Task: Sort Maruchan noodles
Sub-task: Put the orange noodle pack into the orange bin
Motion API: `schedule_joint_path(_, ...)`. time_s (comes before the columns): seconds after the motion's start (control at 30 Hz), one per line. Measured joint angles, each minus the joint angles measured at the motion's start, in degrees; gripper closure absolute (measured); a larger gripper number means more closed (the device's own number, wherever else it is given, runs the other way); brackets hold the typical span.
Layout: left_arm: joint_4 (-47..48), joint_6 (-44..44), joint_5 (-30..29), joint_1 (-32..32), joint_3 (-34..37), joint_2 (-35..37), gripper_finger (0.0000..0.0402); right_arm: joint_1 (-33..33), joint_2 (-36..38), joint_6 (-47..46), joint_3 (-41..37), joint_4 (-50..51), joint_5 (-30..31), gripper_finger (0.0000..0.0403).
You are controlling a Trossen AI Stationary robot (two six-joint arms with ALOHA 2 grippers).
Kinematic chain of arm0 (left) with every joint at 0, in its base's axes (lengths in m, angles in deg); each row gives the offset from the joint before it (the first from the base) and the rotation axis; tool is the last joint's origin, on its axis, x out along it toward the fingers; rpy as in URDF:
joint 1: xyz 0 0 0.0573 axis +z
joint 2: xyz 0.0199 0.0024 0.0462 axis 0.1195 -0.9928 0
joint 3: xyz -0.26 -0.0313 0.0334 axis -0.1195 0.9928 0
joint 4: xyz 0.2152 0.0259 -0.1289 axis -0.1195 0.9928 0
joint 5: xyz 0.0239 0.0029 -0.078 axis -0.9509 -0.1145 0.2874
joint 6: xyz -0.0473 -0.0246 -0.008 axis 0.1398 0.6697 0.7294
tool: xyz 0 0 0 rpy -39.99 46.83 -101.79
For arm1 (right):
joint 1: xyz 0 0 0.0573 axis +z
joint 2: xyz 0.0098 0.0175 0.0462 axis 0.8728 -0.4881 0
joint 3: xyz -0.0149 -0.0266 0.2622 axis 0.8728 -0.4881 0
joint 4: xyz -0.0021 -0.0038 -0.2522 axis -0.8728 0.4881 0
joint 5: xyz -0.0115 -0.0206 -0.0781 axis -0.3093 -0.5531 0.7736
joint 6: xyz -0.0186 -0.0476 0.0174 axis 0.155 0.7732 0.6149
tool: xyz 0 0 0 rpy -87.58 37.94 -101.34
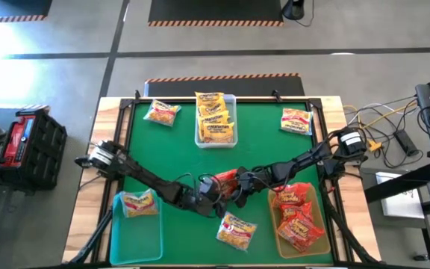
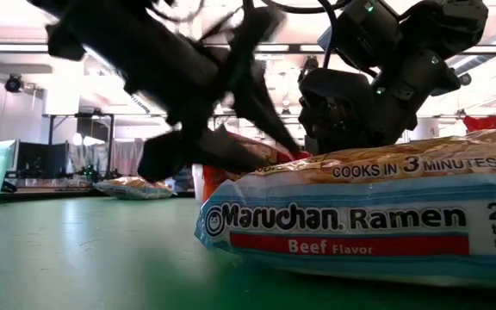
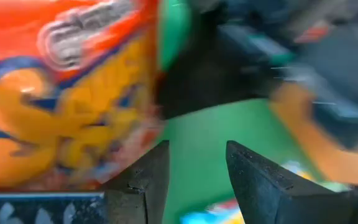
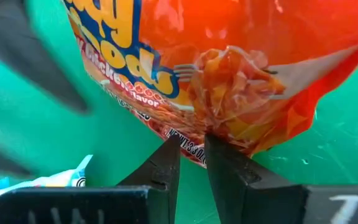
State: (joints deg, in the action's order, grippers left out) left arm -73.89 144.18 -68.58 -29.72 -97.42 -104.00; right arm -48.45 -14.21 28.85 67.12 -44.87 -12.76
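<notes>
At table centre, the right gripper [image 4: 192, 152] pinches the red noodle packet [image 1: 228, 178] by its crimped edge, light, crinkly, slippery, contents brittle; the left gripper [image 3: 194, 168] beside it gapes empty.

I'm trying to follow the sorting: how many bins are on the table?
3. Seen from above: top-middle bin with yellow packets, bottom-left bin with one packet, bottom-right bin with red packets. None seems hidden.

Two dark jointed arms [image 1: 155, 181] carry black cables and blocky wedge-shaped fingers [image 3: 263, 183].
</notes>
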Motion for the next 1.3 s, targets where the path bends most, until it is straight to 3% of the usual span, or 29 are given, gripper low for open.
schedule_joint_path(0.3, 14.4, 10.7, -3.7, 0.0, -4.2, -3.5, 0.0261, 0.0, 0.0, 1.4, 0.0, -0.3, -1.7, 0.0335)
schedule_joint_path(0.9, 19.9, 19.4, -7.2, 1.3, 0.2, -3.7, 0.0261, -2.0, 5.2, 6.1, 0.5, 1.6, -9.3, 0.0335)
schedule_joint_path(1.3, 19.4, 19.9, -6.9, 1.3, 1.7, -3.6, 0.0261, -11.1, 12.1, 16.5, 2.6, 4.2, -9.3, 0.0326)
